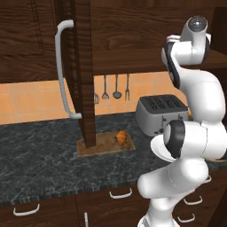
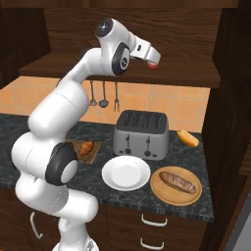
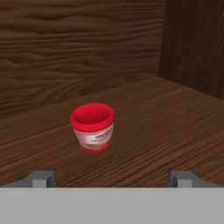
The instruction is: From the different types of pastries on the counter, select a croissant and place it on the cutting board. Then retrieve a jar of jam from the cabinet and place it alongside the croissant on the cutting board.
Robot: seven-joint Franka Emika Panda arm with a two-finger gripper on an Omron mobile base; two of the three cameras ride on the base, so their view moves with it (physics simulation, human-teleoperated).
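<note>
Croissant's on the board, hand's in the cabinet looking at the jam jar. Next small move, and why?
Probably ease the gripper forward along the brown wooden cabinet shelf toward the small red-lidded glass jam jar, shifting slightly left. The jar stands upright ahead of the two grey fingertips, untouched and left of centre between them. The jaws look spread wider than the jar, so no opening seems needed.
</note>
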